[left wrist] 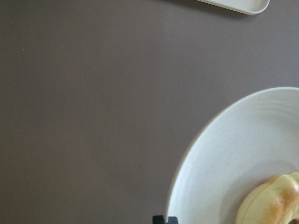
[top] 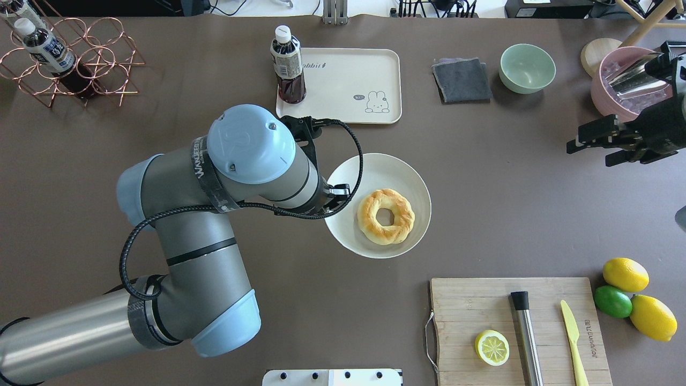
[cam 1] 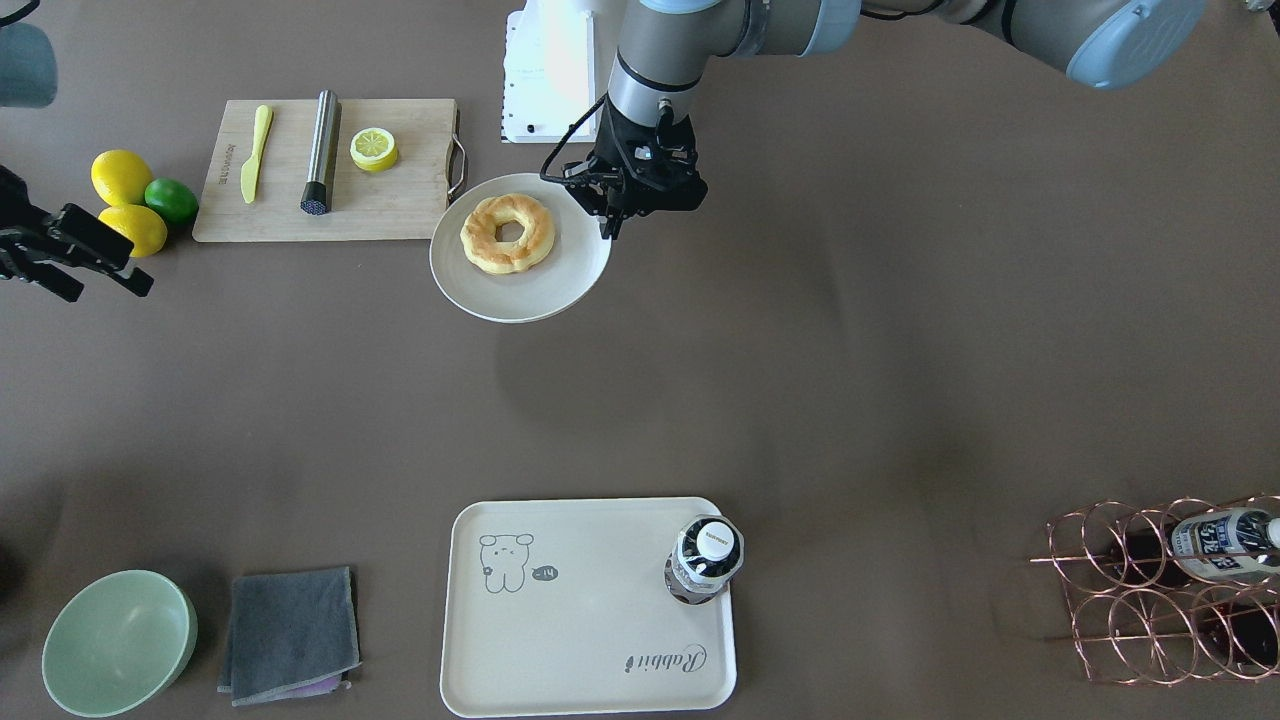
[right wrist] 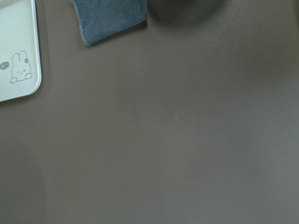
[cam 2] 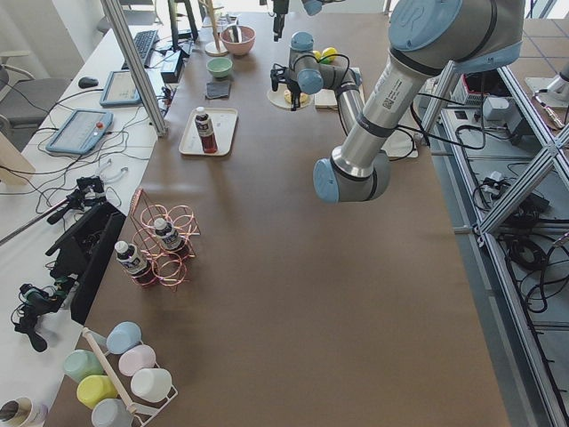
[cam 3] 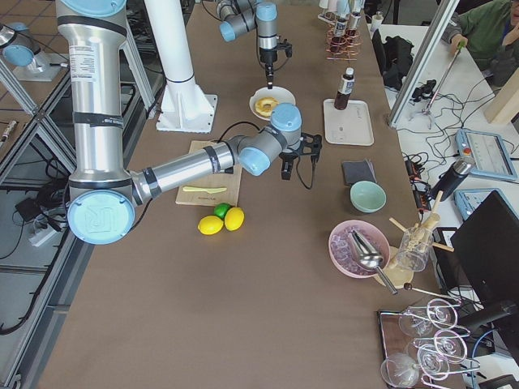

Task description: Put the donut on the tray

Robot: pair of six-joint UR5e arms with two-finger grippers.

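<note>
The donut [cam 1: 480,240] [top: 370,214] lies on a round white plate [cam 1: 520,295] [top: 386,169] mid-table; its edge shows in the left wrist view [left wrist: 271,200]. My left gripper [cam 1: 610,228] [left wrist: 164,219] is shut on the plate's rim, beside the donut and not touching it. The cream tray [cam 1: 600,600] [top: 343,80] with the rabbit drawing lies at the far side, with a dark drink bottle [cam 1: 703,560] standing in one corner. My right gripper [cam 1: 110,290] [top: 589,153] is open and empty, far off near the lemons.
A wooden cutting board [cam 1: 390,210] with a lemon half [cam 1: 374,149], yellow knife and metal cylinder lies next to the plate. Two lemons and a lime [cam 1: 171,200] are beside it. A green bowl [cam 1: 118,640], grey cloth [cam 1: 290,632] and copper bottle rack [cam 1: 1160,590] flank the tray.
</note>
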